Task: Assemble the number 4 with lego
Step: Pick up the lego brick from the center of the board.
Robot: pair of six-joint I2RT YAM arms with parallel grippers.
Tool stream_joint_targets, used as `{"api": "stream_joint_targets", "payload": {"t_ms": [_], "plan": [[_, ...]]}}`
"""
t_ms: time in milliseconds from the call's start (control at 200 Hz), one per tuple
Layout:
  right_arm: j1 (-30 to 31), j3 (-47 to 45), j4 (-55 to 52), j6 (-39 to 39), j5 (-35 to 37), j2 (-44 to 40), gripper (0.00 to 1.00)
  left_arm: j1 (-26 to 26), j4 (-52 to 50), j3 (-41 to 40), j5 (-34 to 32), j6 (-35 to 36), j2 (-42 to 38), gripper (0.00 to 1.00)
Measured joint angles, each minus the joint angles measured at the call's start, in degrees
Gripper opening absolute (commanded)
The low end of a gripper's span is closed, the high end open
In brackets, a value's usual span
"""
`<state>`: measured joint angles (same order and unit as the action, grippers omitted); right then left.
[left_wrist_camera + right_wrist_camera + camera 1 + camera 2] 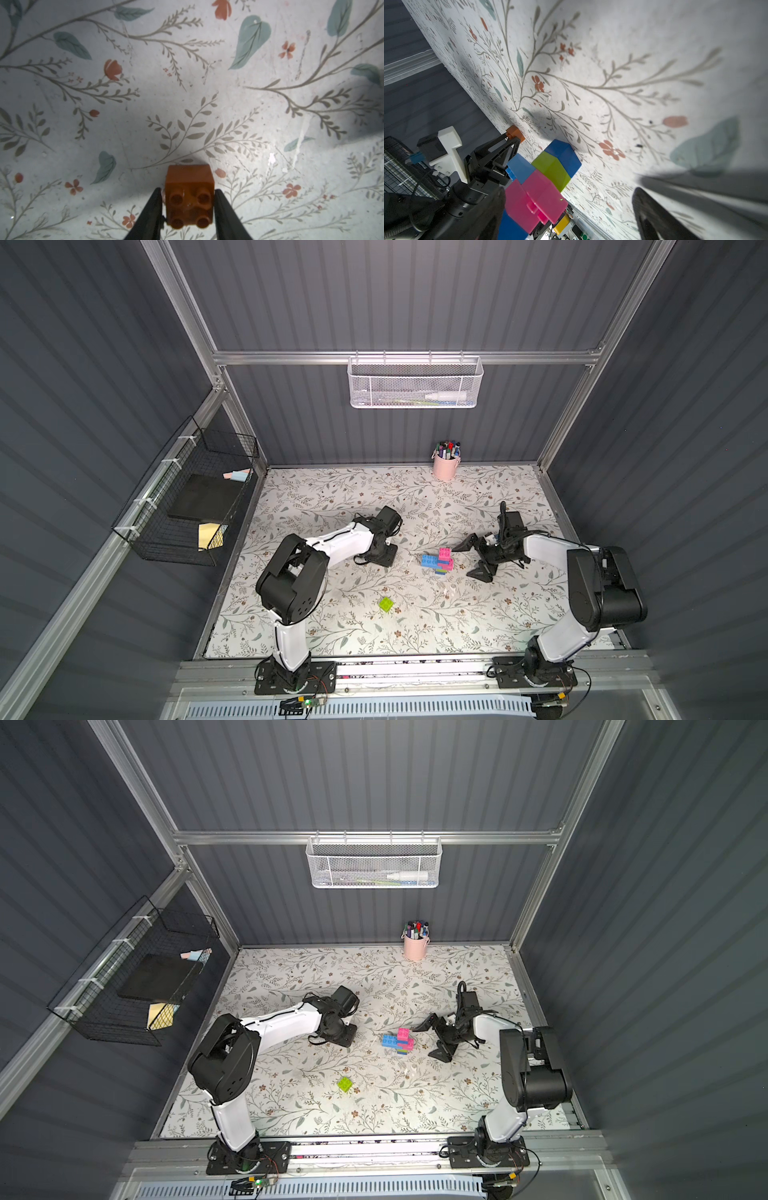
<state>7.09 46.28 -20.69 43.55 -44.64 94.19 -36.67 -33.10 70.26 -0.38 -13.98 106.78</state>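
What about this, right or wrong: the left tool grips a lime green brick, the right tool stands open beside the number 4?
Wrong colour: the left wrist view shows the left tool gripping an orange brick. The right tool stands open beside the number 4.

Orange square plastic brick (189, 199): glossy, smooth.
Multicoloured figure of joined plastic bricks (438, 561): smooth, slight sheen.
Floral-printed table covering (249, 104) under that figure: matt, scuffed.

Grey ribbed walls (374, 302), floral tabletop (332, 497), aluminium frame (291, 357)
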Motion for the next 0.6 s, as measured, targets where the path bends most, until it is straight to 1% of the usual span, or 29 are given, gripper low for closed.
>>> {"api": "stream_joint_targets", "payload": {"t_ms": [70, 395, 600], "plan": [[-0.11, -0.15, -0.13, -0.11, 0.0, -0.07, 0.95, 0.0, -0.02, 0.02, 0.0, 0.0, 0.0, 0.33], [-0.37, -0.24, -0.42, -0.13, 0.0, -0.26, 0.96, 0.0, -0.02, 1.49, 0.0, 0.66, 0.92, 0.31], [-0.59, -0.22, -1.29, -0.46, 0.04, -1.46, 0.96, 0.0, -0.02, 2.08, -0.07, 1.55, 1.18, 0.16]]}}
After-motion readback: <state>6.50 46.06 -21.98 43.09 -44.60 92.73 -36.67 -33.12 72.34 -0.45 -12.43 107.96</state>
